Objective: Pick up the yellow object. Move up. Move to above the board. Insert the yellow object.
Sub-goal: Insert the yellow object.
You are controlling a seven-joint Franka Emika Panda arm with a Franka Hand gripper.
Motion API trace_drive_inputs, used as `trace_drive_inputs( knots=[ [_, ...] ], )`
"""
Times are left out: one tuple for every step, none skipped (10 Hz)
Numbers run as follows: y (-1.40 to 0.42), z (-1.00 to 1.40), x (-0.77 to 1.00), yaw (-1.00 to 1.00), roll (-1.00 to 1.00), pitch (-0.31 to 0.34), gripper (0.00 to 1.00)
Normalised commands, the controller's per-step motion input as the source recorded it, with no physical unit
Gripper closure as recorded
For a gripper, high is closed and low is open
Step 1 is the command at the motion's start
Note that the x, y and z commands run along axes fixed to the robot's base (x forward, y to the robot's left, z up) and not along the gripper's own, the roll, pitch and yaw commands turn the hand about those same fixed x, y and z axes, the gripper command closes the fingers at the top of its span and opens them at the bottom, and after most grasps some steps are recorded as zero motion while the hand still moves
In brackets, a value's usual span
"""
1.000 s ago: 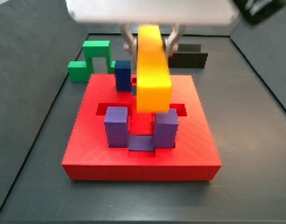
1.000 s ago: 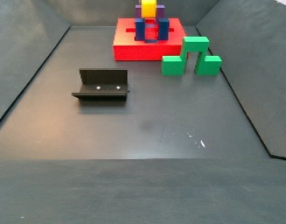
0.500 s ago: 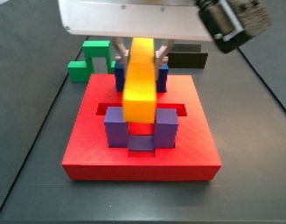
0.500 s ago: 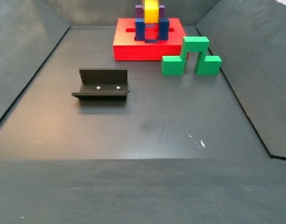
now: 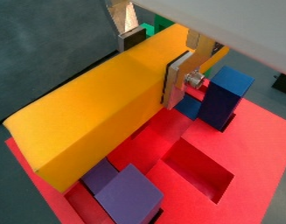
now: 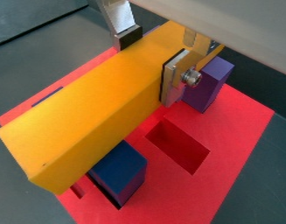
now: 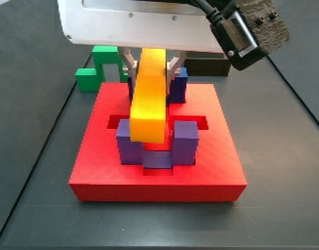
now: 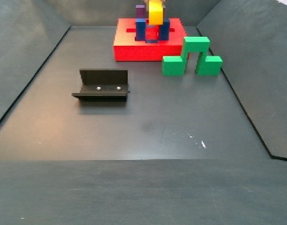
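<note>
The yellow object [image 7: 151, 93] is a long yellow-orange bar, held level over the board [image 7: 109, 178]. My gripper [image 7: 154, 61] is shut on its middle part. In both wrist views the silver fingers [image 5: 177, 77] [image 6: 173, 77] press on its two sides. The gripper [image 5: 155, 57] [image 6: 151, 57] hangs above the red board [image 5: 256, 153] [image 6: 233, 127]. The bar's underside sits about level with the tops of two purple blocks [image 7: 129, 145] [image 7: 186, 142]. An open recess [image 5: 204, 171] [image 6: 177, 144] shows beside the bar [image 5: 98, 114] [image 6: 98, 109].
A blue block [image 7: 180, 86] stands on the board behind the bar. A green arch block [image 7: 99, 66] [image 8: 190, 57] lies off the board. A black block [image 7: 212, 66] sits off to its side. The fixture [image 8: 102, 85] stands on the floor, apart from the board [image 8: 128, 51].
The gripper has come down over the board with the bar. The bar has dropped only slightly.
</note>
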Motion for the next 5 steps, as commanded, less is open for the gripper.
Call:
trace_drive_inputs(
  knots=[
    [-0.08,-0.16,0.01,0.03,0.15,0.0,1.0],
    [-0.07,-0.15,0.0,0.02,0.15,0.0,1.0],
    [-0.07,-0.13,0.05,0.03,0.14,0.0,1.0],
    [-0.08,-0.05,0.26,0.03,0.13,0.0,1.0],
    [-0.05,-0.04,0.33,0.03,0.11,0.0,1.0]
  ],
)
